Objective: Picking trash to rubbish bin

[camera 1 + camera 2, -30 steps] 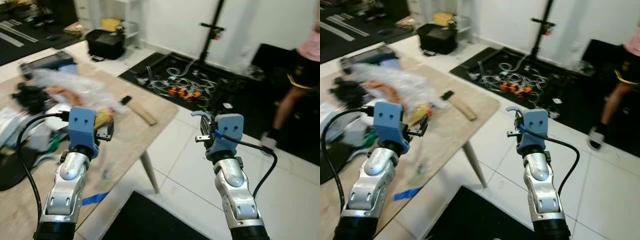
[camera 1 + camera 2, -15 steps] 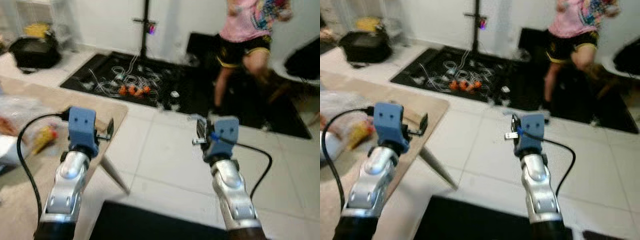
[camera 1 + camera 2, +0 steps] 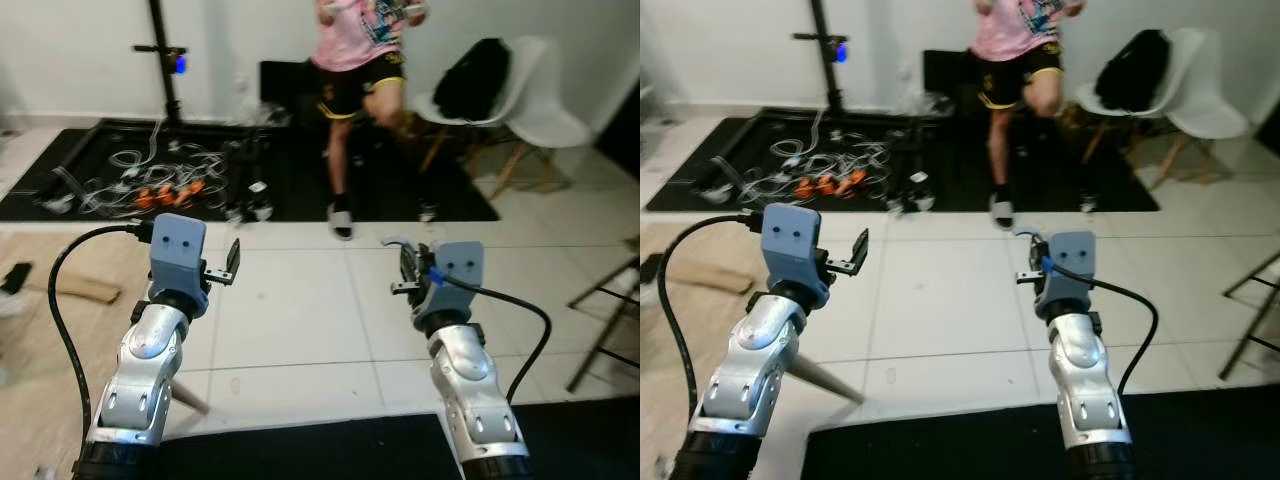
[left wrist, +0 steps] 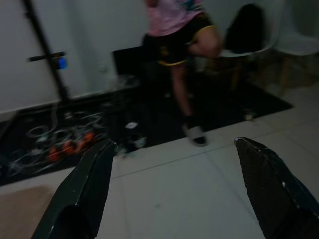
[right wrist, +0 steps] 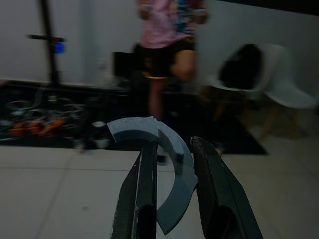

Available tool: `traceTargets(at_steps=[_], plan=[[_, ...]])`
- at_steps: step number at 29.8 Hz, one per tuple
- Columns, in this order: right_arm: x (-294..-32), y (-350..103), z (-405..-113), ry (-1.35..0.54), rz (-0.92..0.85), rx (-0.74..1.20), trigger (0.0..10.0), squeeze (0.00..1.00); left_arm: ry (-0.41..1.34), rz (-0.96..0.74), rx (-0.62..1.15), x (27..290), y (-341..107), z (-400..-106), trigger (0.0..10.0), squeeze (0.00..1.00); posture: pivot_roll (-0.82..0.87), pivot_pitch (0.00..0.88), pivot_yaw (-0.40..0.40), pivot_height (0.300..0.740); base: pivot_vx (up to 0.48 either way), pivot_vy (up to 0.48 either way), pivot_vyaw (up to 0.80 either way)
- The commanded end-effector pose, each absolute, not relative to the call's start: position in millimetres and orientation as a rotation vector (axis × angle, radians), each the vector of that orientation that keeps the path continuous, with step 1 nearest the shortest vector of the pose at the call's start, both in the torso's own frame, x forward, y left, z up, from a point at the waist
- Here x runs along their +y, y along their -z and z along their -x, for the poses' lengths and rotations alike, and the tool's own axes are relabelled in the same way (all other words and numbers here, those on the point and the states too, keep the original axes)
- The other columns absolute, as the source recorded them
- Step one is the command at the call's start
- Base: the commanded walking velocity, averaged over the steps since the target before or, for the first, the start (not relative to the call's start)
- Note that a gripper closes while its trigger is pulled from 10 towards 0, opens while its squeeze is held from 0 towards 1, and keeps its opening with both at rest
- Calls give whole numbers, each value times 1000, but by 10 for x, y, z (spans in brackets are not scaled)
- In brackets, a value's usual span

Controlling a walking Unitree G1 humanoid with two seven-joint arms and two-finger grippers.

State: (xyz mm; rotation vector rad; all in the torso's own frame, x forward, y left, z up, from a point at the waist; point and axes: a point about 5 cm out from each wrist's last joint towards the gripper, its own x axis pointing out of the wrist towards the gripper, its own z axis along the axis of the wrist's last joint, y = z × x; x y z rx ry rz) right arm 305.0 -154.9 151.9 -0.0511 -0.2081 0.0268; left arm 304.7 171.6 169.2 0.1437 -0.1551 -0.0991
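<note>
My view has swung hard to the right since a second ago: the cluttered wooden table that sat in front of me is now only a corner at my 9 o'clock, and bare white tile floor lies ahead. I read this as the turn-away step, carrying a picked piece off in search of the rubbish bin, which I cannot find anywhere yet.

At 12 o'clock a person in a pink top and dark shorts stands on the black mat, now much closer to my path than before, so I would keep my heading wide of them. Two white chairs sit at 1 o'clock, one with a black bag on it; a tangle of cables and a black stand lie at 11 o'clock.

My right gripper, held out at chest height, is clamped on the trash, a curved grey plastic fragment, pinched between the two fingers with its arc sticking out ahead. My left gripper has its fingers spread wide apart with nothing between them, held level beside the table corner.
</note>
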Motion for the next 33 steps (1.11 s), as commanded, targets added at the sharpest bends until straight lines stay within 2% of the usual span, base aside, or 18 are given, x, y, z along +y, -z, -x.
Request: traceTargets(at_steps=[1, 13, 14, 22, 23, 33], plan=[[-1529, -1482, -3035, -37, 45, -192, 10000, 0, 105, -166, -135, 1726, -1641, -3035, 10000, 0, -51, 64, -32, 740, 0, 0, -800], [-1553, -1358, -2998, -7, 34, -164, 10000, 0, 169, -210, -134, 1669, -1680, -3095, 10000, 0, -39, 64, -22, 740, 0, 0, -800], [-1552, -1349, -2994, -4, 33, -163, 10000, 0, 173, -212, -133, 1673, -1688, -3106, 10000, 0, -22, 75, 43, 740, 0, 0, -800], [-1604, -1268, -2921, 40, 31, -152, 10000, 0, 209, -240, -107, 1697, -1657, -3097, 10000, 0, -22, 83, 75, 740, 0, 0, -800], [-1612, -1250, -2910, 45, 32, -147, 10000, 0, 213, -243, -105, 1695, -1655, -3099, 10000, 0, -15, 91, 99, 740, 0, 0, -800], [-1609, -1210, -2882, 52, 27, -135, 10000, 0, 210, -229, -94, 1692, -1633, -3109, 10000, 0, -9, 102, 84, 740, 0, 0, -800]])
